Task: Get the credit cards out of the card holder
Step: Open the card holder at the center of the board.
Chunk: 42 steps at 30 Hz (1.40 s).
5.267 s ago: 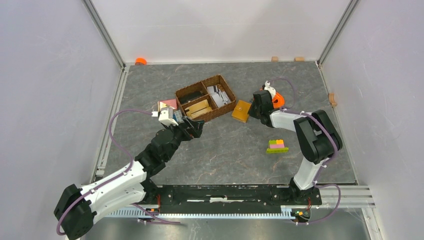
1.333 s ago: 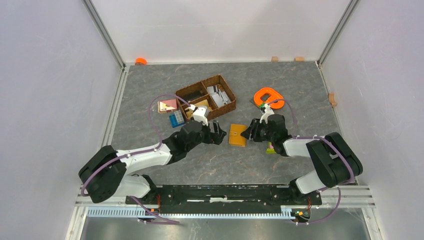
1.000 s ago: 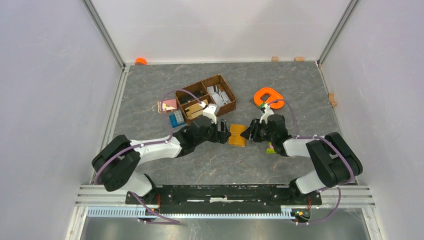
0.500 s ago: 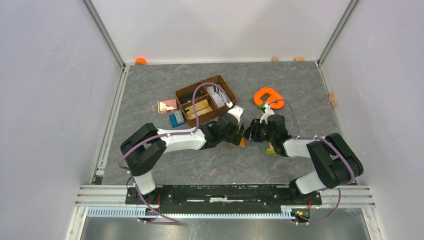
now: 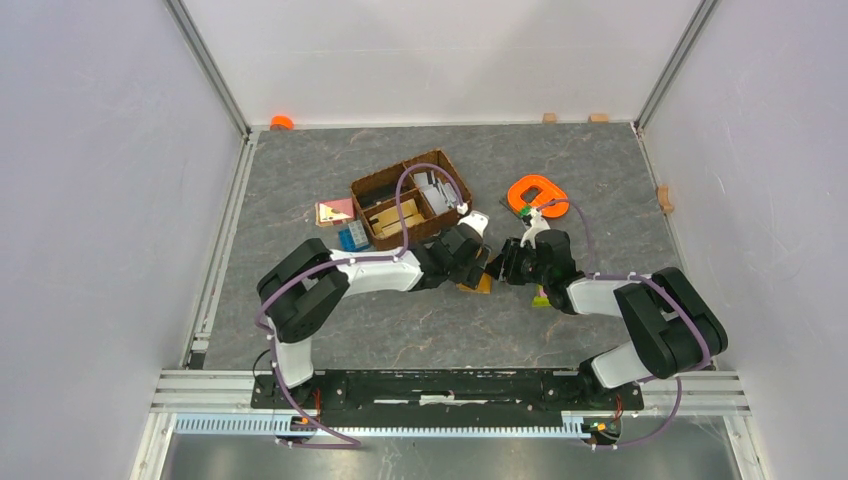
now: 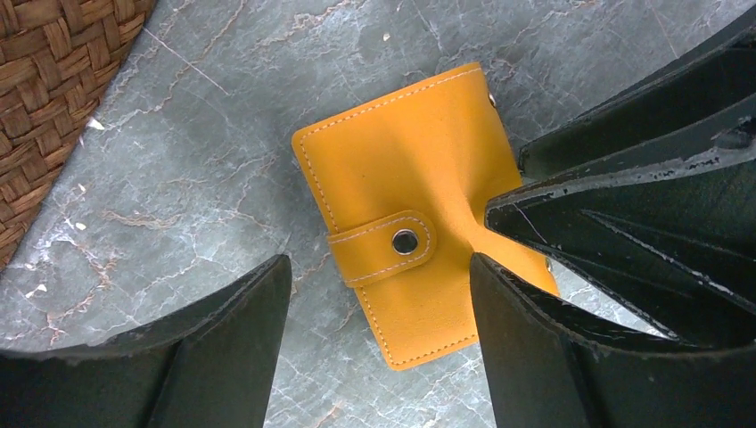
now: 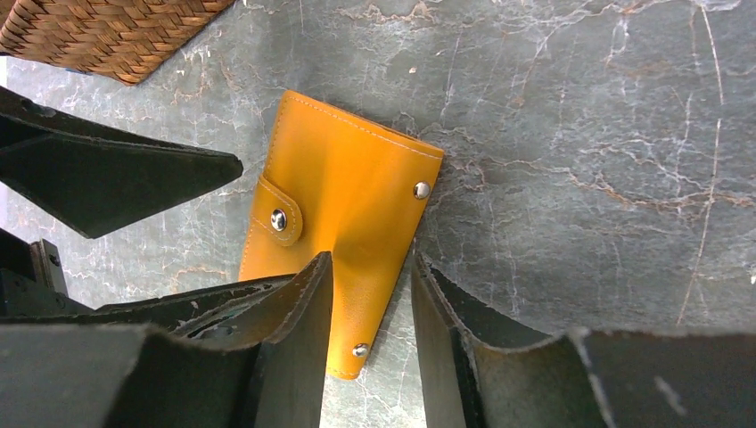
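Card holder (image 6: 401, 169): flat on the grey table (image 5: 400, 330), in the middle, just near and right of the basket. Mustard yellow, folded shut, with the little tab (image 6: 383, 248) snapped down over the front and a silver stud on it. Sits right between the two claws.

Far left corner: a small orange thing (image 5: 281, 122), well apart from all the rest. Next, a pink and tan square (image 5: 335, 211) and a blue block (image 5: 352, 238), both just left of the brown wicker basket (image 5: 395, 167). Three parts inside the basket, with tan and grey bits in them, too small to name.

Left claw (image 6: 379, 263): reaching in from the left, pointing down over the card holder. Wide open, with one finger (image 6: 223, 348) over the bare table beside the holder and the other finger (image 6: 535, 357) over its other edge. Nothing held.

Right claw (image 7: 370, 260): coming in from the right, about half open. One finger (image 7: 285, 339) on top of the card holder, with a dent in the soft cover at its tip. The other finger (image 7: 464, 357) down beside the holder's edge, over the table. Not pinching it.

Further right: an orange ring (image 5: 537, 192) on the table, on the far side of the right arm, apart from the holder. A few bright little blocks (image 5: 541, 297) peeking out from under the right arm.
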{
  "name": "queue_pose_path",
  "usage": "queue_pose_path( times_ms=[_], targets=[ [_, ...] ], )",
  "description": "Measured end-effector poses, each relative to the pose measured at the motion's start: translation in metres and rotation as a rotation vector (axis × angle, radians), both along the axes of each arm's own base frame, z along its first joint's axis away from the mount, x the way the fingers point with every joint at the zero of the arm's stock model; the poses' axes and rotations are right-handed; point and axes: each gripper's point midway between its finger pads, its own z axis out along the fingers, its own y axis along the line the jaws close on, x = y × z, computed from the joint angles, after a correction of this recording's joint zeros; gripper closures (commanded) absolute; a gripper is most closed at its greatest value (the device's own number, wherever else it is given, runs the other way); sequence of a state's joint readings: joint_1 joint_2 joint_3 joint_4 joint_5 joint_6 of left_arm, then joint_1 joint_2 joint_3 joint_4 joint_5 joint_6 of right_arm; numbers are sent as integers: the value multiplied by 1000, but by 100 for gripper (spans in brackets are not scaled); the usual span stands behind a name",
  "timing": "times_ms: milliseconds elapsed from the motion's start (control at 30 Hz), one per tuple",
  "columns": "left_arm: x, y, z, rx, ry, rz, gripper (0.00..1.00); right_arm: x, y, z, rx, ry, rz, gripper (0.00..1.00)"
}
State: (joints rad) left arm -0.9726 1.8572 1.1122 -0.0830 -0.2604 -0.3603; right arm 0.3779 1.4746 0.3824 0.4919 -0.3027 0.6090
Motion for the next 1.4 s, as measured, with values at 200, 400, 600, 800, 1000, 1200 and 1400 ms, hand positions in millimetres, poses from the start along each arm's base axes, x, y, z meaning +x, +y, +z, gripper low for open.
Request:
queue_pose_path(
  times_ms=[200,400,600,800,1000,1200,1400],
  targets=[
    [5,1,-1,5,6,13,25,-1,2,0,-1,1,6,59],
    [13,6,-1,-9,15,44,44,-3,5,-1,-11,-2,13,61],
    [14,7,-1,-12,17,48,64,-4,7,-2,-27,-1,16,64],
    [16,7,-1,-35,47,37,81,-2,5,-4,-40,5,9,69],
    [18,7,-2,-68,76,34,82,1,5,-5,-52,10,8,73],
    [22,9,-4,-222,162,34,88,6,5,-4,-68,0,5,73],
    [21,8,-3,-285,191,29,92,8,6,-5,-71,3,5,73]
  ],
)
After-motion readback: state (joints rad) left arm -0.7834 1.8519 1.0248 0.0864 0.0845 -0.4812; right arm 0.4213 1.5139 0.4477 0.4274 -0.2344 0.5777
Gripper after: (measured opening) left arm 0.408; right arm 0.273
